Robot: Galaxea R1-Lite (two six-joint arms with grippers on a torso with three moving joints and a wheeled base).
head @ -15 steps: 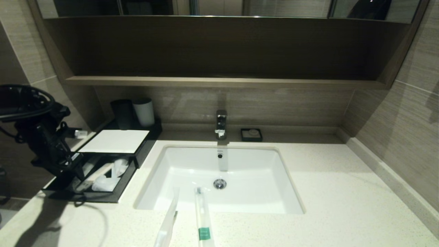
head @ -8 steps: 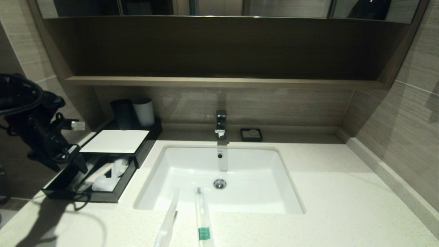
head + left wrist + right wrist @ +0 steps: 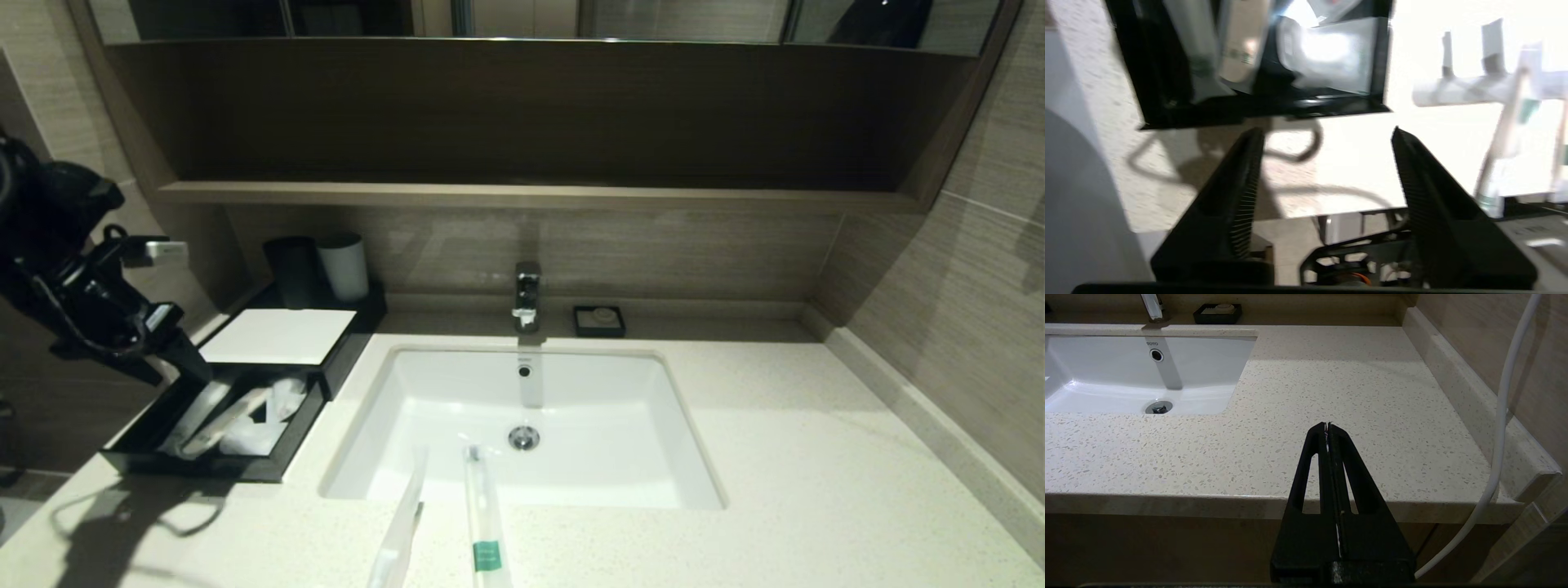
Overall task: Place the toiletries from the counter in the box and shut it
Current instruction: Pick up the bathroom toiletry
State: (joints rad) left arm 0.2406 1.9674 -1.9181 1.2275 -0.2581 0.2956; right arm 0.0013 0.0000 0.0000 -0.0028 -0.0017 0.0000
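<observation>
The black box with a white top panel (image 3: pixel 277 335) stands at the counter's (image 3: pixel 816 457) far left, its drawer (image 3: pixel 196 469) pulled out. A wrapped stick (image 3: pixel 220 420) and other white packets lie in the drawer. Two more wrapped sticks lie at the counter's front edge across the sink rim: a plain one (image 3: pixel 400 531) and one with a green band (image 3: pixel 486 523). My left gripper (image 3: pixel 184 363) is open and empty, raised above the drawer's far left corner. In the left wrist view the gripper (image 3: pixel 1327 134) hangs over bare counter, just in front of the drawer (image 3: pixel 1257 108). My right gripper (image 3: pixel 1327 424) is shut and empty, over the counter's front right edge.
A white sink (image 3: pixel 620 408) with a faucet (image 3: pixel 526 294) takes the middle of the counter. A black cup (image 3: pixel 291 269) and a white cup (image 3: pixel 343 265) stand behind the box. A small black soap dish (image 3: pixel 598 320) sits by the back wall. A wooden shelf (image 3: pixel 522 194) overhangs.
My left gripper has lifted out of the drawer and moved up and to the left. A stick it covered now shows in the drawer. The right arm has not moved.
</observation>
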